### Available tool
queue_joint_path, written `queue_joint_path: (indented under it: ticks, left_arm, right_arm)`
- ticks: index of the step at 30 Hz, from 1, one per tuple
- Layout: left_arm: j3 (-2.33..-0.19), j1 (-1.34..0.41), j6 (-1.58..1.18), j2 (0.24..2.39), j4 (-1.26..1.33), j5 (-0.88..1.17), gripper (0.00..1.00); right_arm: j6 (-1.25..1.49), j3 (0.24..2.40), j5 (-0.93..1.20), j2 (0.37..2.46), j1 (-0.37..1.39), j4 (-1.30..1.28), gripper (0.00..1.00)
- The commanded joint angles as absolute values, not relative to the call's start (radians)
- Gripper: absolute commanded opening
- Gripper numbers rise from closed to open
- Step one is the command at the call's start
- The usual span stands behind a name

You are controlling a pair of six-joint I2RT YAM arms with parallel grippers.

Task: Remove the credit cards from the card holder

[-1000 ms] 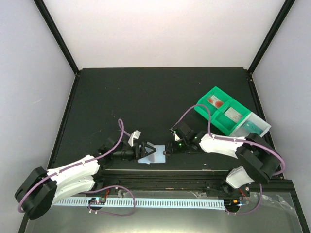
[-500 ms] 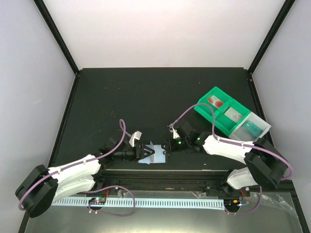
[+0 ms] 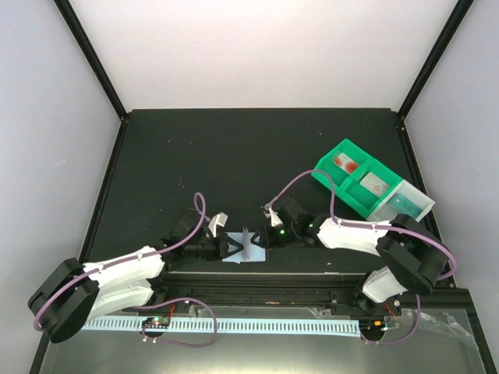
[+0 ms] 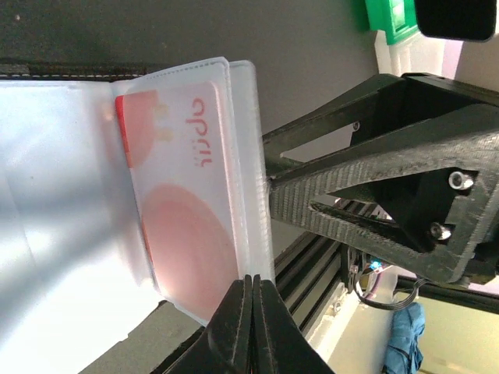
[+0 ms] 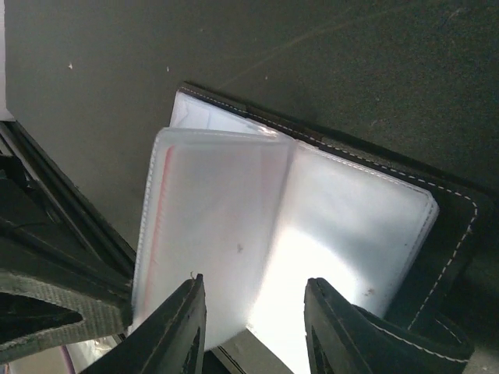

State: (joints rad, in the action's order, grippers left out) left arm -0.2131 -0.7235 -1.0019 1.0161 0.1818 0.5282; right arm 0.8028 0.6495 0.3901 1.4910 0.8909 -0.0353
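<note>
The card holder lies open at the table's near edge, with dark tabletop stretching far beyond it. The left gripper clamps its clear leaf, and the white card's red lettering is unreadable. The right gripper hovers with its jaws released.

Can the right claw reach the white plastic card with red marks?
Probably: the open right claw hangs over the clear pocket holding the white card, nothing between; the left claw pinches that pocket.

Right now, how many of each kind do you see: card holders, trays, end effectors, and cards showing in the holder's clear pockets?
card holder: 1
green tray: 1
left end effector, right end effector: 2
red-marked card in a pocket: 1
Total: 5
</note>
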Motion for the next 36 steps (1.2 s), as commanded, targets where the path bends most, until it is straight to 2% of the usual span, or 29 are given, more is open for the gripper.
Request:
queue_joint_path:
  ticks: [1, 5, 10, 18, 23, 28, 33, 34, 36]
  left_arm:
    - [-0.242, -0.731, -0.982, 1.031, 0.187, 0.515, 0.04]
    - [-0.247, -0.732, -0.975, 1.028, 0.170, 0.503, 0.13]
    - [-0.251, -0.732, -0.969, 1.027, 0.144, 0.495, 0.13]
    - [-0.270, -0.732, -0.946, 0.961, -0.029, 0.409, 0.14]
    - [-0.313, -0.732, -0.949, 0.889, -0.218, 0.291, 0.22]
    - [-0.347, -0.732, -0.956, 0.812, -0.308, 0.242, 0.30]
    - [-0.333, -0.732, -0.947, 0.800, -0.256, 0.265, 0.43]
    - [-0.326, -0.732, -0.946, 0.810, -0.235, 0.279, 0.44]
    - [-0.310, -0.732, -0.944, 0.839, -0.193, 0.305, 0.37]
  right_arm:
    - [0.822, 0.641, 0.395, 1.473, 0.896, 0.001, 0.36]
    - [0.838, 0.641, 0.400, 1.468, 0.897, 0.025, 0.41]
    - [0.855, 0.651, 0.400, 1.485, 0.898, 0.021, 0.43]
    - [0.812, 0.689, 0.232, 1.361, 0.898, -0.172, 0.44]
    - [0.806, 0.704, 0.224, 1.328, 0.898, -0.198, 0.44]
    - [0.819, 0.701, 0.266, 1.363, 0.916, -0.141, 0.38]
    - [0.848, 0.703, 0.303, 1.427, 0.937, -0.074, 0.30]
    - [0.852, 0.707, 0.306, 1.440, 0.942, -0.065, 0.29]
    - [0.855, 0.714, 0.309, 1.464, 0.949, -0.052, 0.26]
